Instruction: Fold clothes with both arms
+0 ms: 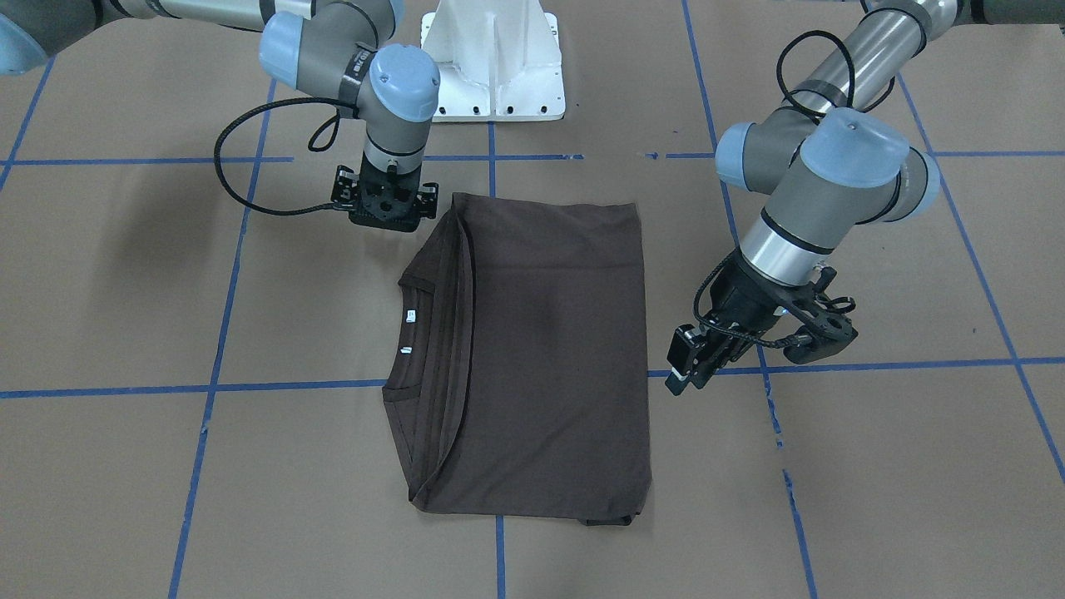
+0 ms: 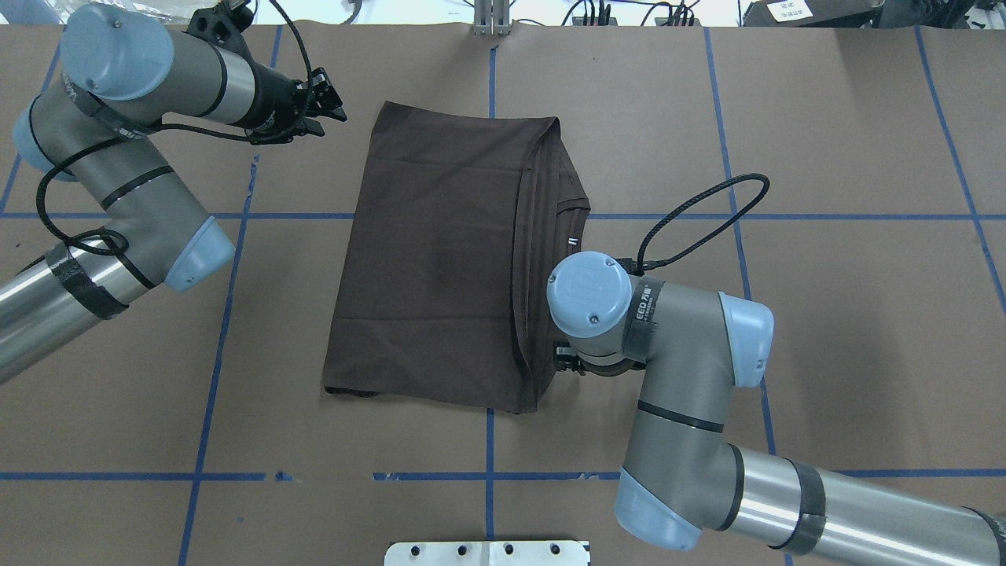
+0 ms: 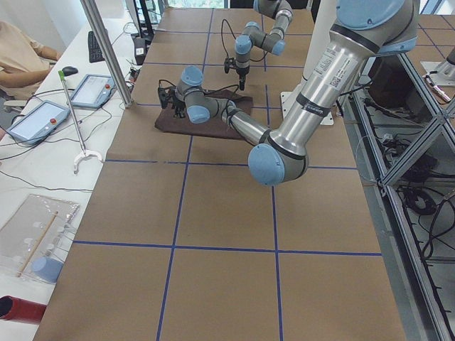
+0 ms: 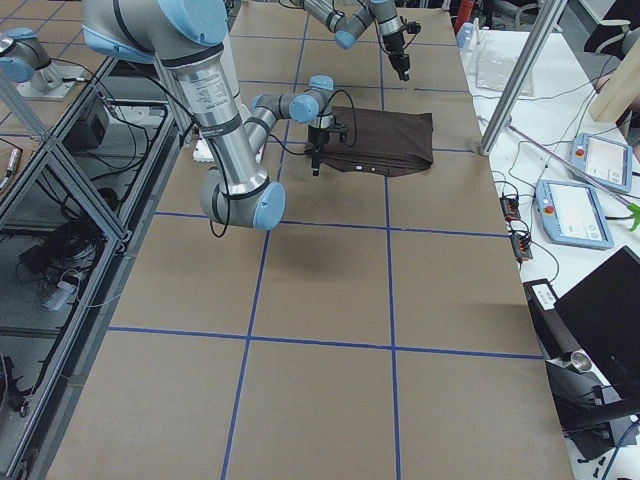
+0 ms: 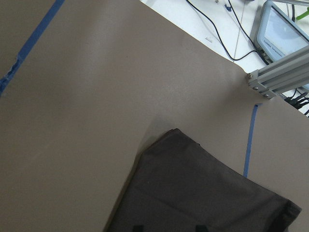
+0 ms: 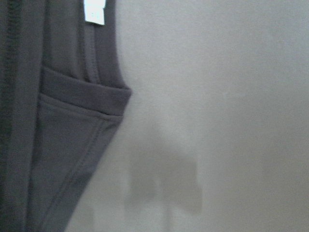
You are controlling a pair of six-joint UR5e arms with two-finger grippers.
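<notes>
Dark brown short-sleeved cotton T-shirt: it lies flat in the middle of the brown paper-covered worktop with the blue tape grid, folded into a layered rectangle. Neither arm is lifting it.
Ribbed crew neck: it faces the robot's right, with the small white neck labels showing. Stacked fold edges run just inside it.
Opposite long edge: it is straight and smooth on the robot's left. A scrap of dark cloth pokes out from under one corner on that side.
Left claw: it hangs just beside that long edge, apart from the cloth. It is part open with nothing between its tips.
Right claw: it points straight down just beside the collar-side corner nearest the robot's base. Its fingers are wide apart.
Step in hand: the length looks already folded toward the collar, so halving the rectangle, short end over short end, is probably what is left.
Doing it well: put both claws on the two corners of the same short end and pinch every layer. Lift only enough to clear the cloth and carry both corners level and together. Lay edge on edge and release once the cloth rests.
Watch for: the stacked layers by the collar may slide apart, and the loose scrap may drag out further.
</notes>
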